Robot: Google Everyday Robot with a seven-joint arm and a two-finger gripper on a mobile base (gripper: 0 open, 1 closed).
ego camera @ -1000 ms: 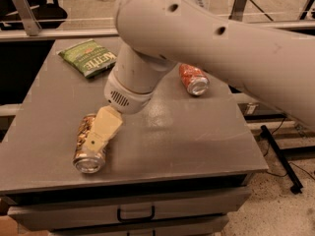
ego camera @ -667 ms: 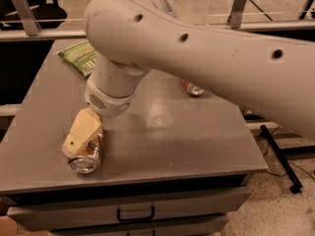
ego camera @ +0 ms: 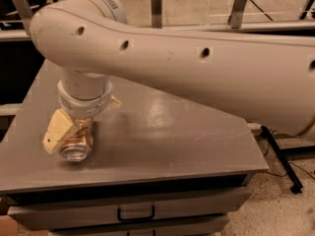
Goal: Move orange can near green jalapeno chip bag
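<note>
The orange can (ego camera: 77, 148) lies on its side near the front left of the grey table (ego camera: 162, 146), its silver end facing the camera. My gripper (ego camera: 81, 124) hangs from the big white arm (ego camera: 187, 58) right over the can. It is open, with one cream finger (ego camera: 57, 132) against the can's left side and the can's body under the wrist. The green jalapeno chip bag is hidden behind the arm.
The arm fills the upper part of the view and hides the back of the table. A drawer with a dark handle (ego camera: 135, 213) sits under the table's front edge. Metal posts (ego camera: 156, 4) stand behind the table. A black cable (ego camera: 283, 161) runs over the floor at the right.
The arm has swung left and toward the camera, hiding the chip bag and the red can. The gripper has moved left at about the same height, still over the orange can.
</note>
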